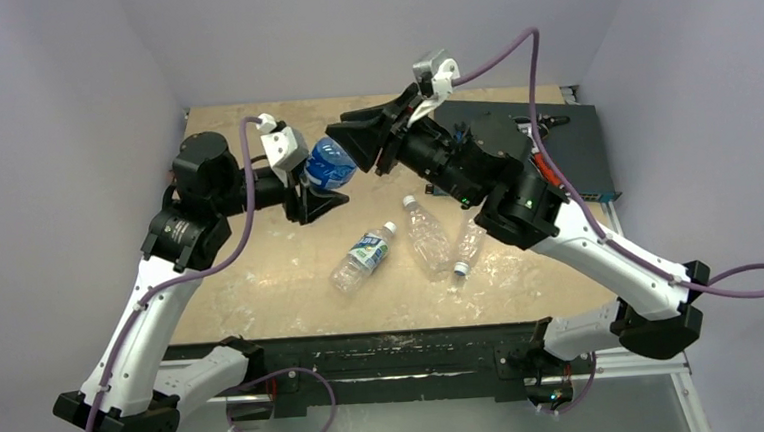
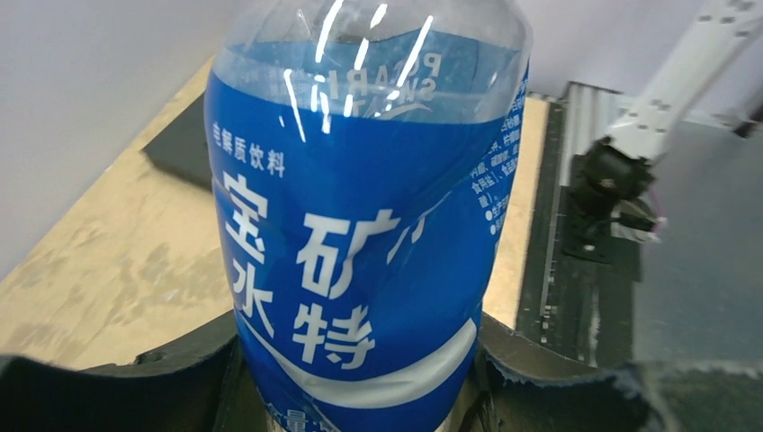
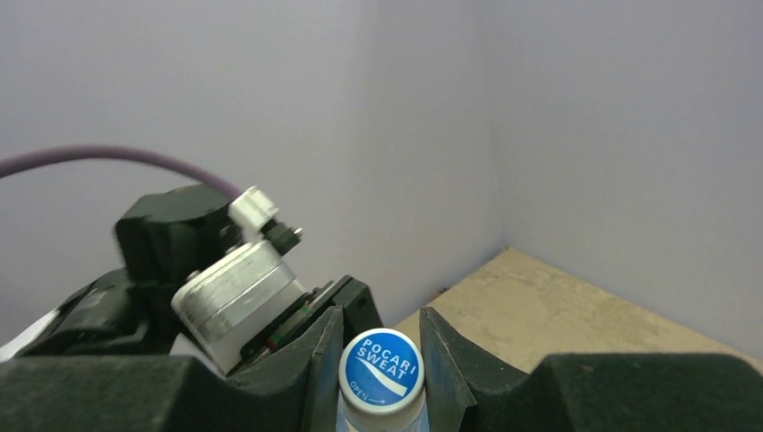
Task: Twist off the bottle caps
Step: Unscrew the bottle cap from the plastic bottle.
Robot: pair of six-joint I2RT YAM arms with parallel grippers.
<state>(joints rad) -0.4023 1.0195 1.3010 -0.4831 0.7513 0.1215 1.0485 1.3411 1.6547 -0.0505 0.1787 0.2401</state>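
Pale, scuffed table [image 1: 262, 283] under grey walls, seen from above: the left gripper [image 1: 308, 188] pinches the held bottle [image 1: 330, 162] by its blue-labelled body. The bottle's cap end is turned toward the right gripper [image 1: 366, 145], which meets it there. Three other bottles [image 1: 426, 235] lie nearer the arm bases than the held bottle, apart from both grippers.

Left wrist view: the held bottle fills the frame, its thin wall creased between dark fingers [image 2: 171, 369] pressed into either side.

Right wrist view: you look straight onto the cap [image 3: 381, 371], blue with white lettering, with a finger [image 3: 322, 360] pressed against each side.

Risks, by judgement: when you twist, the held bottle may turn in the left grip instead of the cap turning on its thread, because the creased wall gives little purchase. Squeeze harder and it may crumple. The right fingers hold only the cap's rim, so they may slip off.
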